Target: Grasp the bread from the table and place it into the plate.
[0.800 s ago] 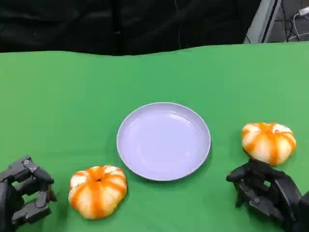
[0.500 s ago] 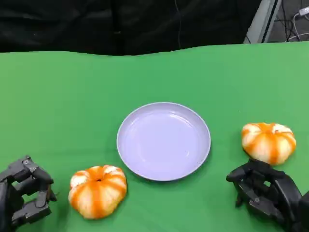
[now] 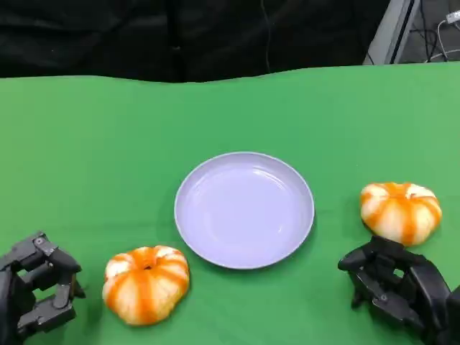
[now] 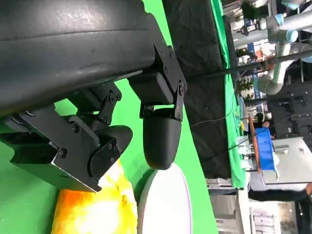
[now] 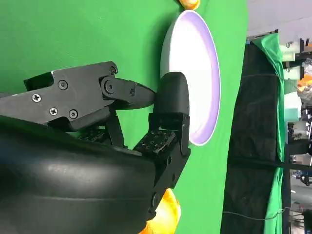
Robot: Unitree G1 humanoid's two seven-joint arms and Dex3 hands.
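Note:
Two orange-and-white pumpkin-shaped breads lie on the green table. One bread (image 3: 146, 284) sits in front of the lavender plate (image 3: 244, 209) on its left; the other bread (image 3: 400, 211) lies to the plate's right. The plate holds nothing. My left hand (image 3: 34, 293) rests at the lower left, a short way left of the near bread, fingers nearly closed and holding nothing. My right hand (image 3: 399, 290) sits just in front of the right bread, also holding nothing. The left wrist view shows the near bread (image 4: 92, 212) and the plate (image 4: 163, 202) past my fingers (image 4: 161, 139). The right wrist view shows the plate (image 5: 197, 73).
The green cloth's far edge (image 3: 230, 75) meets a dark backdrop. A metal frame (image 3: 388, 29) stands at the back right. Open cloth surrounds the plate on every side.

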